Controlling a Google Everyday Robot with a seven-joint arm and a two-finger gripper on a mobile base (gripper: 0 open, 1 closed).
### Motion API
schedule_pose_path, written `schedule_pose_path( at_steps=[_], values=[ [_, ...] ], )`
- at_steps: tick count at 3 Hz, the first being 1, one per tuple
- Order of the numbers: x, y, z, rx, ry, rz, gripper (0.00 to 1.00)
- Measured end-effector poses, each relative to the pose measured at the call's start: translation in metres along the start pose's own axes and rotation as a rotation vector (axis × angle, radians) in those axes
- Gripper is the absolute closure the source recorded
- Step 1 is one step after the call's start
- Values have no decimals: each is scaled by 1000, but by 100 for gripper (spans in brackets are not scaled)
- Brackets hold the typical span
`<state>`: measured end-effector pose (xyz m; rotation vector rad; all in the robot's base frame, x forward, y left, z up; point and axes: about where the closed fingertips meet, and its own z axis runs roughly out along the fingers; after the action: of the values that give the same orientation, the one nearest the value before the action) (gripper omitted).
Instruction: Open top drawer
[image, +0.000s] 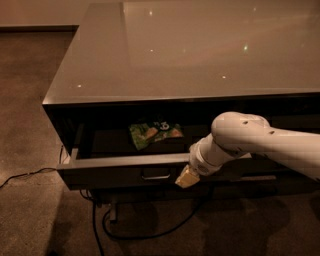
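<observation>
Dark grey top drawer (120, 173) is standing partly open under the glossy countertop (190, 50), with a green packet (155, 134) lying inside. The gripper (187, 176) is hanging at the drawer front, just right of the metal pull (156, 175); its state cannot be told.

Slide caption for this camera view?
Top drawer partly open, green bag inside; gripper at its front, beside the pull.

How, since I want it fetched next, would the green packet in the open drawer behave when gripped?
The green packet looks crumpled, so probably floppy and light. Lying flat in the top drawer, it should slide rather than roll if pushed. The gripper sits outside, at the drawer front beside the pull.
</observation>
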<state>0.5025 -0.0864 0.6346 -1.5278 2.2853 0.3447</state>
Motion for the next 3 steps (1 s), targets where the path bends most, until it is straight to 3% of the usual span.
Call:
schedule_pose_path(
  at_steps=[1,2,3],
  values=[
    [-2,0,-4,0,0,0,65],
    [-1,9,-13,33,-17,29,88],
    [2,10,-14,33,-17,29,100]
  ],
)
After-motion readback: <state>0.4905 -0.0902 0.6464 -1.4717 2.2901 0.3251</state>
